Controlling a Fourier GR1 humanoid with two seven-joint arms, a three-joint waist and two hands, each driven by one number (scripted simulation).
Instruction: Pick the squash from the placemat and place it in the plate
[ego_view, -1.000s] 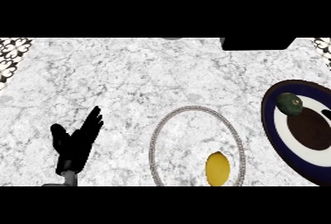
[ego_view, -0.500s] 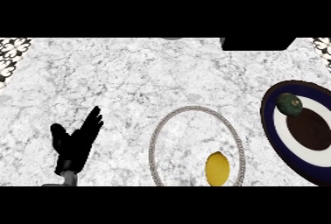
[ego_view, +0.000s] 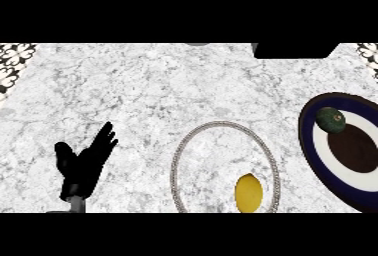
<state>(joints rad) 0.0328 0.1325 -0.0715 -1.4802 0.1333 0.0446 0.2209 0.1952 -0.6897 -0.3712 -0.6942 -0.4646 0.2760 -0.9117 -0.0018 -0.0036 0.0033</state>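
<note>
White-grey marble counter (ego_view: 184, 85), patterned tiles (ego_view: 15, 62) at the far corners. Yellow oval fruit (ego_view: 249, 192) lies on the round bead-rimmed plate (ego_view: 221, 123), near its front edge. Navy-rimmed placemat (ego_view: 310, 125) at right carries a dark green squash (ego_view: 331, 120). No object has shifted since the earlier frame. Left hand (ego_view: 83, 165) rests at lower left, fingers straight, holding nothing. Bare counter lies between it and the plate.

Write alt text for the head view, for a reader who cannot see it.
A yellow fruit lies on a round plate at the view's lower edge; right of it, a dark-rimmed placemat holds a dark green item. The open left hand rests at lower left.
</note>
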